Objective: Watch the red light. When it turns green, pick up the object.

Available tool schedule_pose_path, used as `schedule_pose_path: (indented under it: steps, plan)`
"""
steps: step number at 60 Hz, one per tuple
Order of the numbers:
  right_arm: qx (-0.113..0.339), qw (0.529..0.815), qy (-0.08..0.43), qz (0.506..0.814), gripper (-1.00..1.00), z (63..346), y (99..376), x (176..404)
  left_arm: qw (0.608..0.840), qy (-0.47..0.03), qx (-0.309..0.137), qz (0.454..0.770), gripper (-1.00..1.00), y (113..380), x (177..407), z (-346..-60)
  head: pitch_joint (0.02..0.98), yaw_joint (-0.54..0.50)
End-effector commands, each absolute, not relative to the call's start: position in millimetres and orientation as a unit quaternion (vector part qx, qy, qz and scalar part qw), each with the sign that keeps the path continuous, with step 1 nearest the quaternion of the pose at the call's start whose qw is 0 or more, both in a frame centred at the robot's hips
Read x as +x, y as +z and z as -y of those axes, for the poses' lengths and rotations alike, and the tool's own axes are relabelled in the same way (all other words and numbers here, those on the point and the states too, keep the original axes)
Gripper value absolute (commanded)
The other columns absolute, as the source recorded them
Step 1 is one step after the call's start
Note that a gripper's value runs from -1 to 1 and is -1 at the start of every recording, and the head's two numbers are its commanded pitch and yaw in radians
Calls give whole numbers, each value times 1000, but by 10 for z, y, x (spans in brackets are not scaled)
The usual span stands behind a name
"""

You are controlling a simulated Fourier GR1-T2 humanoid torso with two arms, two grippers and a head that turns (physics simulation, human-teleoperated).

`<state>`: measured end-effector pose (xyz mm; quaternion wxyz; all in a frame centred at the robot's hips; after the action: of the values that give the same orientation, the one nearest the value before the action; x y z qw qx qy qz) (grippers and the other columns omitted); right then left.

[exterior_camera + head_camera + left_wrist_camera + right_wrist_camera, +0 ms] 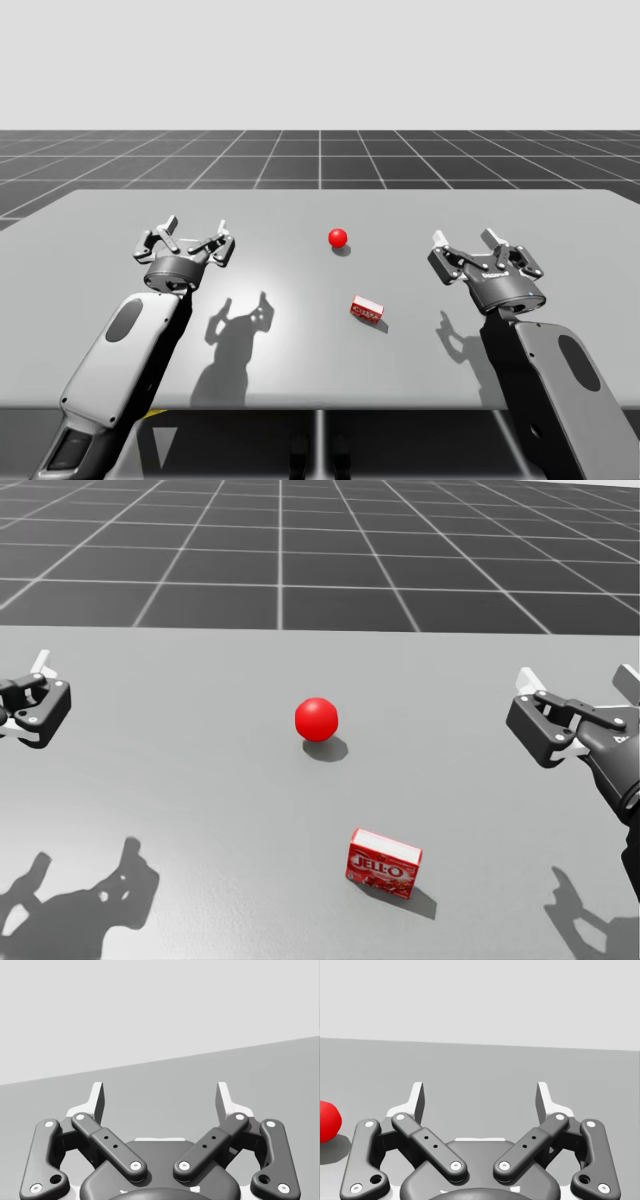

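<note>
Bare counter (300, 350) lies ahead of our left pincer (197, 230) and right pincer (470, 248), both with fingers spread. Between them only the red ball (338, 237) and the small red box (367, 309) stand, seemingly apart enough to pass.

White block lettering across the front face of the small red box (384, 865).

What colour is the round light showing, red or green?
Red: the ball-shaped light is plain red on the grey table, beyond the red box.
</note>
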<state>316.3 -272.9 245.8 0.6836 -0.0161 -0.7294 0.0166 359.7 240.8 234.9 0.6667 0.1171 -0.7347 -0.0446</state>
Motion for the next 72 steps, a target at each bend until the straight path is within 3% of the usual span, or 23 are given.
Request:
schedule_pose_path:
  steps: [1,59,72]
  plan:
    - [-17,683,17,730,-1000,2731,2463,3162,667,-45,117,735,-1000,2350,3597,-2403,627,-84]
    - [-19,681,19,732,-1000,2738,2469,3155,667,-44,114,735,-1000,2355,3589,-2398,628,-85]
    - [-18,682,19,731,-1000,2736,2464,3157,667,-44,114,735,-1000,2355,3589,-2398,709,-110]
